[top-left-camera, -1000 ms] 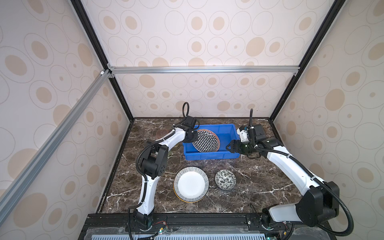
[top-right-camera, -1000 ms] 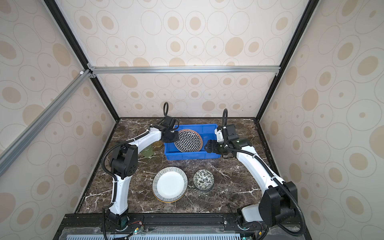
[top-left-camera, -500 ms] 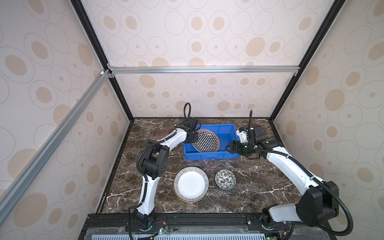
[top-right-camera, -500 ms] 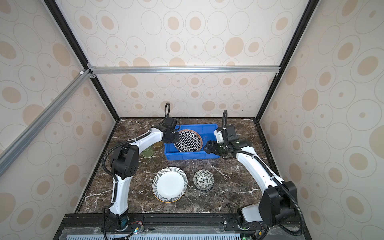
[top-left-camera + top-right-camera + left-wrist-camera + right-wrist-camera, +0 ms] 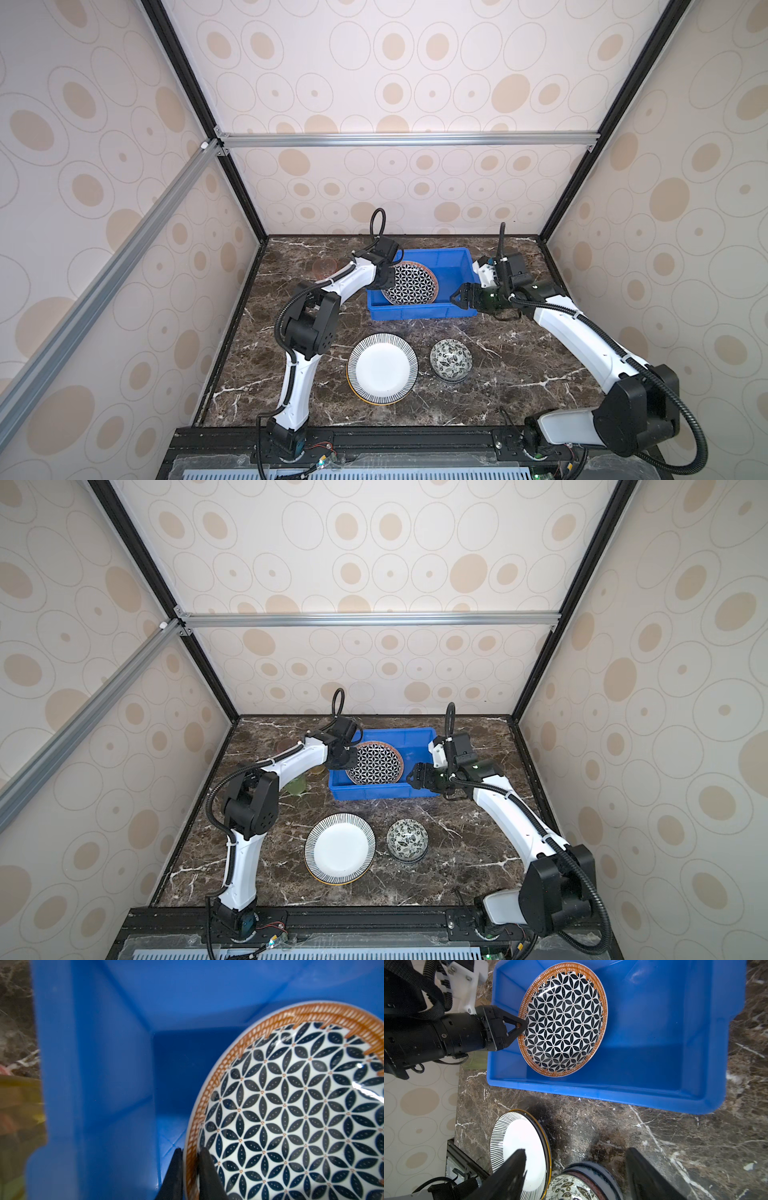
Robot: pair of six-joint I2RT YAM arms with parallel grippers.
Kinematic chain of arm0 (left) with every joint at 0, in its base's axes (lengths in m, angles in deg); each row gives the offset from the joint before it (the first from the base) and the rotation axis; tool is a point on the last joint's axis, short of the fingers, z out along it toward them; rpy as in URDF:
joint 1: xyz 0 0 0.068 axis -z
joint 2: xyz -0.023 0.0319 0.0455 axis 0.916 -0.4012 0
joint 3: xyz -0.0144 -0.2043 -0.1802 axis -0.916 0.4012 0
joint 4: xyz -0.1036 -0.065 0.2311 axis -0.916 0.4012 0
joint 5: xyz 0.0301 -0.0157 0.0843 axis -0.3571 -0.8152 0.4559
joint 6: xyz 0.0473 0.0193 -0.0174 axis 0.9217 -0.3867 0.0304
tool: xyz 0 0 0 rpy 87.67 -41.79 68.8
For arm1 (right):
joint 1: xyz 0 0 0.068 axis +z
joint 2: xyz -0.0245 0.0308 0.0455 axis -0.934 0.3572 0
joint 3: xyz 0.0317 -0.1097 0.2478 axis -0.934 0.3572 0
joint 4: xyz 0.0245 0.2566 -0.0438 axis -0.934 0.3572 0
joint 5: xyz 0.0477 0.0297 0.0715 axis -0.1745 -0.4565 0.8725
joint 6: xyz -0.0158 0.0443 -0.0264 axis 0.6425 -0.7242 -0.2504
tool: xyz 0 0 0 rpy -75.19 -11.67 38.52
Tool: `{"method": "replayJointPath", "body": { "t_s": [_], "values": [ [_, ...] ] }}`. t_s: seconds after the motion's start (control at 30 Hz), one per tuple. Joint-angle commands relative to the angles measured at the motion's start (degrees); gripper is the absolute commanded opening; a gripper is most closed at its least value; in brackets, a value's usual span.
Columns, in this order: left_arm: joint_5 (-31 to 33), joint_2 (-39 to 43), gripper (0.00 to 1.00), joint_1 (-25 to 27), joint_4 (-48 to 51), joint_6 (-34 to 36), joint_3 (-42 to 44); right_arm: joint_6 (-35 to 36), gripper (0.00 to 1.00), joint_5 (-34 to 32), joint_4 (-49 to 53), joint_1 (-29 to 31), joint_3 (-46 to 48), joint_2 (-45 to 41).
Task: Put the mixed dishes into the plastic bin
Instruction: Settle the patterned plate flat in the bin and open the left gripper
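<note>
Far centre: blue bin (image 5: 419,312), w/ geometric plate (image 5: 411,283) in its left half, tilted, left rim raised. Near of bin, on the marble (image 5: 519,374): striped plate (image 5: 382,368), floral bowl (image 5: 451,360) just right of it. Pinching geometric plate's left rim w/ left gripper (image 5: 191,1150), fingers (image 5: 207,1167) narrow, one each side. Hovering by bin's near-right corner w/ right gripper (image 5: 456,297), fingers (image 5: 512,1167) wide, gripping nothing
</note>
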Motion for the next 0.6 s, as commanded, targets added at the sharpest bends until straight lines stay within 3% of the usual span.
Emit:
{"method": "replayJointPath", "body": {
  "t_s": [0.0,0.57],
  "values": [
    [1.6,-3.5,0.15,0.3,6.9,0.8,2.6,-0.7,0.78,0.5,-0.2,-0.2,0.8,-1.8],
    [0.3,-1.1,0.15,0.8,5.1,0.6,2.4,-0.6,0.78,0.6,0.0,-0.2,1.9,-2.9]
  ]
}}
